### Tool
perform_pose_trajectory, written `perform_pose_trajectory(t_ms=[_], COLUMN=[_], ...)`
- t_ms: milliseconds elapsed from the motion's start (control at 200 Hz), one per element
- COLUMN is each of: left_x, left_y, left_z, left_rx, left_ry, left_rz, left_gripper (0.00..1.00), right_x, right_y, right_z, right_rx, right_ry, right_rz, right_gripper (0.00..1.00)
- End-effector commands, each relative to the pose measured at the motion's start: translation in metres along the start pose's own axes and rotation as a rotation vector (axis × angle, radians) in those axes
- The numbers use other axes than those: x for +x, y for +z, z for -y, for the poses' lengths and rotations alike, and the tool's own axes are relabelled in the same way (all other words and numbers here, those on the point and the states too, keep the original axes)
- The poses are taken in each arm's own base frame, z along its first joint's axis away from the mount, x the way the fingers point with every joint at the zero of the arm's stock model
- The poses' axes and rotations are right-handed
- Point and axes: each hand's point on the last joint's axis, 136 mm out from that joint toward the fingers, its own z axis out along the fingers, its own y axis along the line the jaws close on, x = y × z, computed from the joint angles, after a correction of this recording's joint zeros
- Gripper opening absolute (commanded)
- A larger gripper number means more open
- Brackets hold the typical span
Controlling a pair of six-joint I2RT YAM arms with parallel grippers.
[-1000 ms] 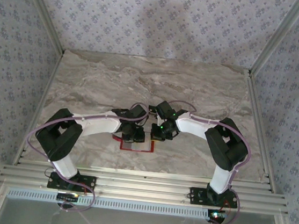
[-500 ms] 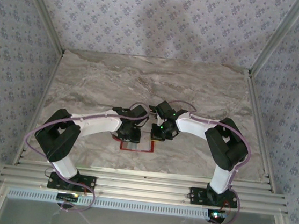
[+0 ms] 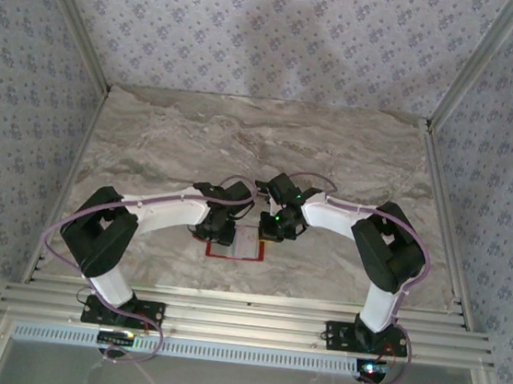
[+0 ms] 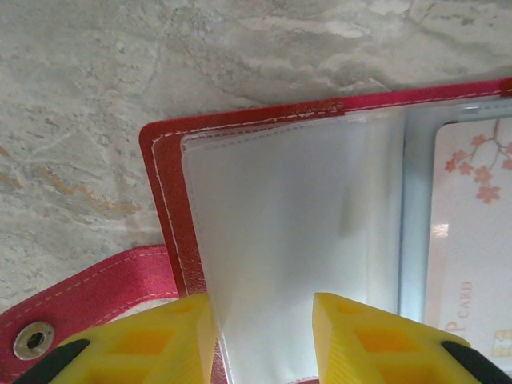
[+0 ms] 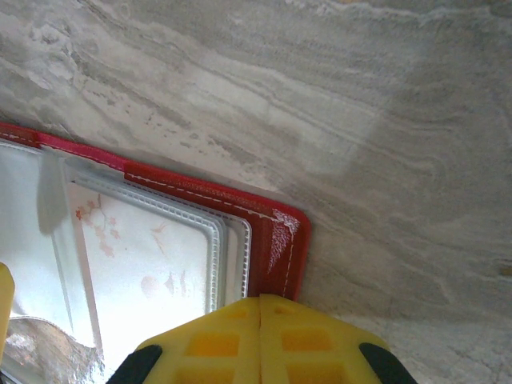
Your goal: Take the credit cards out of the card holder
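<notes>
Floral-papered walls (image 3: 257, 25) box a grey marbled desk (image 3: 354, 148). Toward its 6 o'clock edge lies the open red holder (image 3: 243, 249), a blossom-printed card (image 4: 472, 240) inside. Left jaws stand apart at its 10 o'clock corner; right jaws closed at 2 o'clock.

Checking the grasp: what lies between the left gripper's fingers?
A clear plastic sleeve of the holder runs through the gap between the open fingers, in the left wrist view.

Robot test booth, lab-type setup, not a home: marble-look table (image 3: 336, 145) boxed in w/ floral wallpaper panels (image 3: 274, 36), bare metal rails (image 3: 242, 320) along the near edge, two arms (image 3: 157, 207) bolted on, loose cables (image 3: 52, 234).
</notes>
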Motion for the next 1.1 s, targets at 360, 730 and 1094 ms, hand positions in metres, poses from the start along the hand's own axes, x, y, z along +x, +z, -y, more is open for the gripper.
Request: perform_pose_trajectory(t_ms=[360,730,1094], left_x=[-0.004,-0.021,-0.031], left_y=[-0.010,-0.029,-0.029], left_z=[-0.036,-0.007,0.044], left_rx=[-0.211,0.008,0.429], left_ry=[0.061,0.012,-0.101], left_rz=[0.019,0.087,0.090], left_gripper=[0.41,0.44,0.42], right_x=[0.016,0.012,0.008], right_y=[0.005,-0.008,-0.025], right_z=[0.010,0.009,-0.002], right_rx=[0.051,0.070,0.043], right_ry=[-0.004,-0.007,-0.015], right_rz=[-0.045,-0.005,0.036], right_gripper=[0.07,0.13,0.24])
